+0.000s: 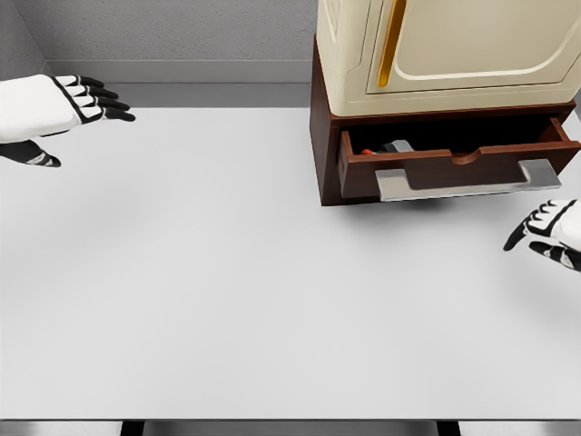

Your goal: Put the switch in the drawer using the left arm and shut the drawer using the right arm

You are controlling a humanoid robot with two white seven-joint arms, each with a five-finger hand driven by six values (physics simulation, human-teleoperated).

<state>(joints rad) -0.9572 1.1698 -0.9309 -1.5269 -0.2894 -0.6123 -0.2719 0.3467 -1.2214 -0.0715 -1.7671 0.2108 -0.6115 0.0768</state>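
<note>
Fingers of my white left hand (54,107) at nine o'clock are spread, holding nothing. My right hand (552,232) at four o'clock hangs relaxed, empty, below the brown wooden drawer (454,156). I see the small dark switch (392,147) inside it at one o'clock.

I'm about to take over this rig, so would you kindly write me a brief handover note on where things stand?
Left hand: open, holding nothing, raised at the far left over the table.
Right hand: open, holding nothing, at the right edge, below and right of the drawer handle, not touching it.
Drawer: pulled open under the cream cabinet.
Switch: a small dark and red item shows inside the drawer at its left; it looks like the switch, mostly hidden.
Done: switch seems placed in the drawer.
Left: right hand pushes the drawer shut.
</note>
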